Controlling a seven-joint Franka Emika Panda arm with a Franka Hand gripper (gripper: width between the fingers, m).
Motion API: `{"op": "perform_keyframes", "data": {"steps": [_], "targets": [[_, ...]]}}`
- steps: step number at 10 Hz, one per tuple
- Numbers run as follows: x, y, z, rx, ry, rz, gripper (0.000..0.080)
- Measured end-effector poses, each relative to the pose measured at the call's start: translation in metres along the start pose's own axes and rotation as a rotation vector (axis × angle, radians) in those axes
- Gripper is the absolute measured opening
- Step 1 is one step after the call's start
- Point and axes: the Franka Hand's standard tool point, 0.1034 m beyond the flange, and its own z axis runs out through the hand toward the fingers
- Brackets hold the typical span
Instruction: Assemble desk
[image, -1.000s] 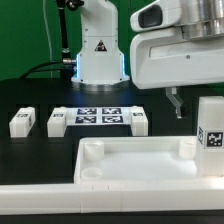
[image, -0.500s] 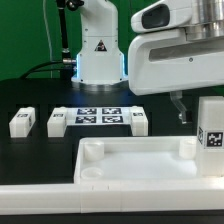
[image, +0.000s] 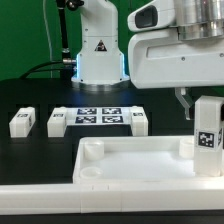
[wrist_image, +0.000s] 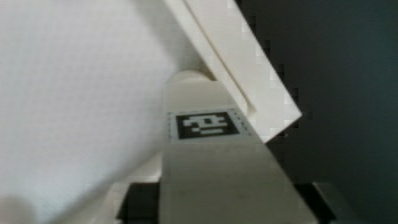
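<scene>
The tool (wrist_image: 231, 198) straddles the upright leg (image: 207, 130), one finger on each side in the wrist view, and the pads are pressing it. The leg stands at the near corner of the tabletop (image: 135, 147) on the exterior view's right, inside the rim. Its foot is hidden, so I can't say if it sits in a socket. The tabletop lies flat, rim up, near the front of the black table (image: 40, 150); the corner socket (image: 91, 153) on the exterior view's left is empty. Three loose legs (image: 57, 123) lie further back, well apart from the tabletop: one out to the left, one at each end of the marker board (image: 97, 116). Step as I read it: taking hold of a leg to fix it into its corner. The next move is probably turning or pressing the leg home while keeping it vertical. A long white rail along its front edge braces the tabletop.
</scene>
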Motion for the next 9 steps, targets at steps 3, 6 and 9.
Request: {"op": "perform_keyframes", "data": {"steps": [3, 6, 9], "targets": [[-0.0014, 0.0011, 0.0009, 0.050, -0.024, 0.510, 0.0298], [-0.0052, 0.0011, 0.0009, 0.067, -0.050, 0.698, 0.0302], [-0.0054, 0.0013, 0.0015, 0.067, -0.049, 0.650, 0.0525]]}}
